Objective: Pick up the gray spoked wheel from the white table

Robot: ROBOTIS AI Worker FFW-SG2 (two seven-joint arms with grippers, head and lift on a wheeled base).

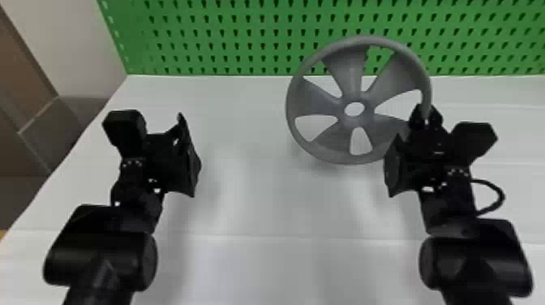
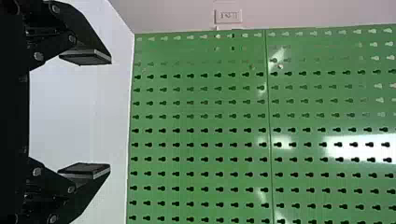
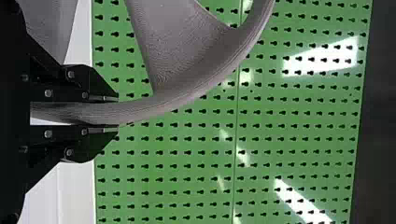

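Note:
The gray spoked wheel (image 1: 352, 77) stands tilted up over the white table (image 1: 243, 202), its round face toward the head camera. At its right side, my right gripper (image 1: 423, 117) is shut on the rim. In the right wrist view, the rim of the wheel (image 3: 187, 98) passes between both fingers of my right gripper (image 3: 114, 112). Whether the wheel's lower edge touches the table I cannot tell. My left gripper (image 1: 188, 154) is over the table's left part, away from the wheel. In the left wrist view, my left gripper (image 2: 109, 115) has its fingers wide apart with nothing between them.
A green pegboard (image 1: 227, 40) rises along the table's back edge, behind the wheel. The table's left edge slants past the left arm, with a brown surface (image 1: 24, 81) beyond it. A cable (image 1: 501, 196) loops out from the right arm.

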